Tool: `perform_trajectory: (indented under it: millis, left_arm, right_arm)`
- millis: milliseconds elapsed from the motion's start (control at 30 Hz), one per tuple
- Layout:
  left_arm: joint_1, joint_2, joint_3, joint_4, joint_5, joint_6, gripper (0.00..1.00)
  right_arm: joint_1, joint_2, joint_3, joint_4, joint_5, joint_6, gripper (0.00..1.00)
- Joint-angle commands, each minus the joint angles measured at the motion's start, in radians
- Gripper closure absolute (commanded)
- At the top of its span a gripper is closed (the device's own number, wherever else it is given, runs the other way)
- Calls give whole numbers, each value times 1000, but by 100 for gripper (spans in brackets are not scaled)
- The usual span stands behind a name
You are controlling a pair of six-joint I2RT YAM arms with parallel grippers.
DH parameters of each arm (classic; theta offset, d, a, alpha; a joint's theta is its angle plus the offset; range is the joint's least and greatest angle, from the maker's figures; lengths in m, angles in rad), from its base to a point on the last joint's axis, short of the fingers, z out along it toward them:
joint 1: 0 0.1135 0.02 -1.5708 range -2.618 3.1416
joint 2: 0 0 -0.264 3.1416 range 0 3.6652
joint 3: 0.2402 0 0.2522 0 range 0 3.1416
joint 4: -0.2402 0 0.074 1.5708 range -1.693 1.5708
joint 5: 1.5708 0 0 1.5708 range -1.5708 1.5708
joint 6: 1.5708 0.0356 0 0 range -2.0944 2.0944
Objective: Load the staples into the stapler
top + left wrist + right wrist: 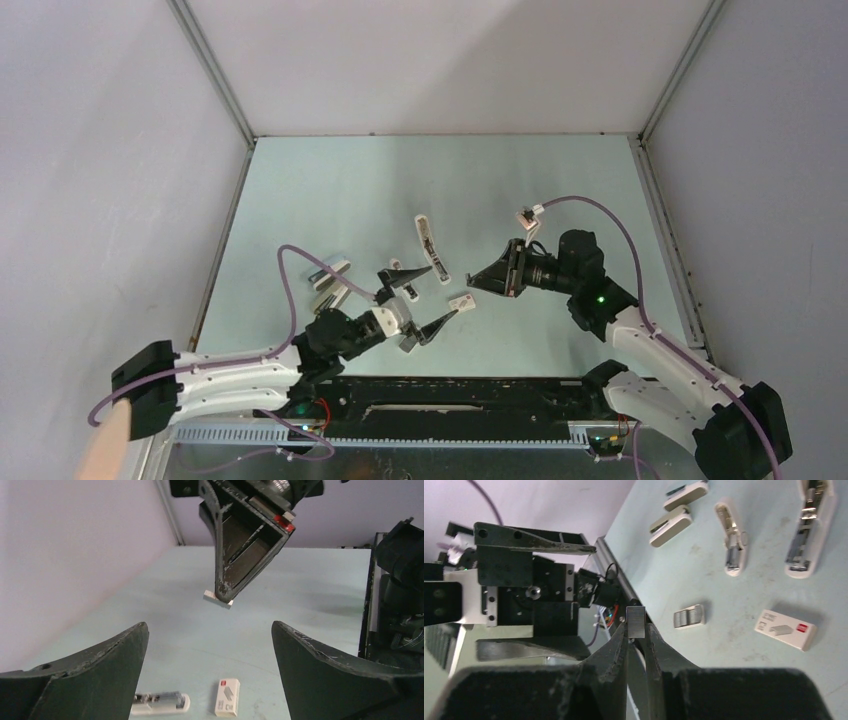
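Table: pale green flat tabletop, one. The small white cardboard box with a red mark lies toward its front middle.
Left claw: black two-finger gripper, one. Its fingers are spread wide apart and hold nothing. In its own wrist view the box lies below, between the two fingers.
Right claw: black two-finger gripper, one, just right of the box and raised off the table. Its fingers are drawn close together, clamped on the staples and touching nothing else.
Stapler: slim white plastic stapler, one. It lies flat just beyond the box and slightly left, its two hinged arms spread open and a dark metal channel showing.
Pale bars: two white bars with dark ends, well left of the box and near each other, the farther bar and the nearer bar.
White piece: white plastic strip with a metal insert, one, left of the box.
Box: one, lying flat, apart from the stapler.
Stub: short white plastic stub, one, left of the box toward the table's front edge.
Staples: small flat grey metal block, one, pinched upright at the right claw's fingertips, up off the table just right of the box.
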Motion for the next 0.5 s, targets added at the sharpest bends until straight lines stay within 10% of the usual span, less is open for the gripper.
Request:
perform_trajectory:
  millis: [0, 467]
  left_arm:
    - [-30, 52, 2, 251, 65, 187, 6]
    - [-52, 152, 45, 285, 185, 214, 29]
  right_arm:
    - [-5, -24, 1, 104, -130, 63, 83]
    - [31, -8, 1, 151, -214, 86, 83]
